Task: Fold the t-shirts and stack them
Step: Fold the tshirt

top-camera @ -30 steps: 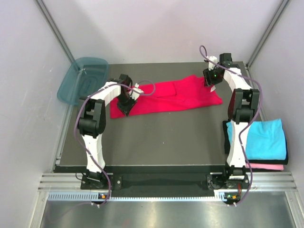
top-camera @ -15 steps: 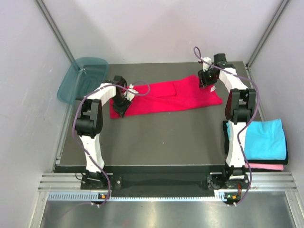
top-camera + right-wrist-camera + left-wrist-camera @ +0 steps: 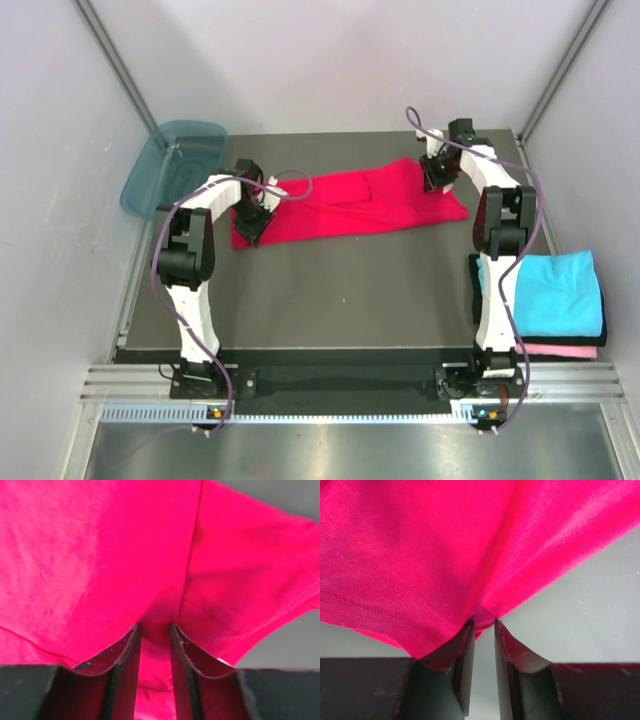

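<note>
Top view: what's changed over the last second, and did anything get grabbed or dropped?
The left gripper slid a little left at the left end of the red shirt, and the right gripper edged slightly left at its right end. Both are still part open at the cloth; nothing was dropped. The red shirt's outline, the cyan shirt on the pink shirt and the tub stayed put.

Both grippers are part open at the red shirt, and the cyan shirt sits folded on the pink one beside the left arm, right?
Not quite. The top external view shows the cyan shirt folded on the pink shirt beside the right arm, not the left. The left gripper and right gripper are both still part open at the red shirt.
</note>
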You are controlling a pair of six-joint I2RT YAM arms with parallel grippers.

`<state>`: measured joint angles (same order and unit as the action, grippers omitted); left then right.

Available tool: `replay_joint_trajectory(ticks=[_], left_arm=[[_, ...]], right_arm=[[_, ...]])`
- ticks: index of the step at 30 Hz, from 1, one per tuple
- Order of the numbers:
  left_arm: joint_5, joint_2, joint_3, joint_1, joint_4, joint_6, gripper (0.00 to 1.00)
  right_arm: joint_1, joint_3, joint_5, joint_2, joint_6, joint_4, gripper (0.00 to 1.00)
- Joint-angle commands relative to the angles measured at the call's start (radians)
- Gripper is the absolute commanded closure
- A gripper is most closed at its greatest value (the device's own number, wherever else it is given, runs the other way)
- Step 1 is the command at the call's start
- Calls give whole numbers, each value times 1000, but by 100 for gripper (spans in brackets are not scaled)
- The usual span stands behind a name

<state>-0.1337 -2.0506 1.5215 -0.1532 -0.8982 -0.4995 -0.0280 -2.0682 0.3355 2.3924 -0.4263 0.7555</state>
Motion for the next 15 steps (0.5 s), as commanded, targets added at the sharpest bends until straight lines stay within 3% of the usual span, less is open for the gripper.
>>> replay_joint_trajectory(ticks=[1,7,11,15], left_arm=[[11,7,-20,12,21,-10,72],[8,1,-15,12,19,-11,72],[9,1,-23,12,22,-11,72],[8,4,-34,12,27,-8,72]], right_arm=[[3,-9,0,33,-15,47,71],[8,-4,-44,28,0,35,74],[8,6,-99,14,3,-7,96],[14,16,-136,-13,4,-38,100]])
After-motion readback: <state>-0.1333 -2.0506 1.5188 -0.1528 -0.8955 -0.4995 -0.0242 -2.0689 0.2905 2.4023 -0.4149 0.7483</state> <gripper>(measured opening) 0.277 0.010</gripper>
